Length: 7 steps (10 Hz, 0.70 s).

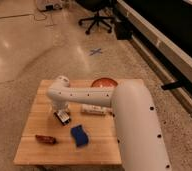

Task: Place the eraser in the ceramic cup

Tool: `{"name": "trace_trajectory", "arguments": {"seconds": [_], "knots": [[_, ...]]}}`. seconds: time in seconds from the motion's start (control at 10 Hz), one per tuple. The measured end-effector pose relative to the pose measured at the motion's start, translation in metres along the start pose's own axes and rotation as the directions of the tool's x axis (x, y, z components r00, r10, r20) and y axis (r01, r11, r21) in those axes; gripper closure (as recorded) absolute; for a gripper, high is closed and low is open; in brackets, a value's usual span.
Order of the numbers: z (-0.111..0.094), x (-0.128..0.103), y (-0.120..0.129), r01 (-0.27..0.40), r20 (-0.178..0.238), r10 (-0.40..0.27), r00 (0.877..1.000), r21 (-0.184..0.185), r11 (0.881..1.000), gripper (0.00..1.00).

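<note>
The eraser (63, 118), a small black block with a white label, lies flat on the left half of the wooden table (38, 116). My gripper (60, 109) points straight down at it from the end of the white arm (84, 96) and stands right over the eraser's far end, at or just above it. The arm's thick white body covers the table's right side, and the ceramic cup is hidden from view.
An orange-red bowl (104, 83) sits at the table's far edge behind the arm. A white tube-like packet (95, 110) lies just in front of the arm. A blue spongy block (79, 135) and a small red-brown packet (45, 139) lie near the front edge. An office chair (96, 17) stands far back.
</note>
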Motion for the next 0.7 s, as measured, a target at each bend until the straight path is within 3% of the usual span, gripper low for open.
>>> {"name": "trace_trajectory", "arguments": {"seconds": [0.4,0.5,0.7], "knots": [[-0.012,0.005,-0.004,-0.036,-0.001,0.036,0.999,-0.014,0.999,0.89],[-0.017,0.006,-0.003,-0.055,-0.008,0.055,0.998,-0.012,0.998,0.96],[-0.036,0.010,0.005,-0.132,-0.038,0.132,0.991,0.001,0.991,1.00]]}}
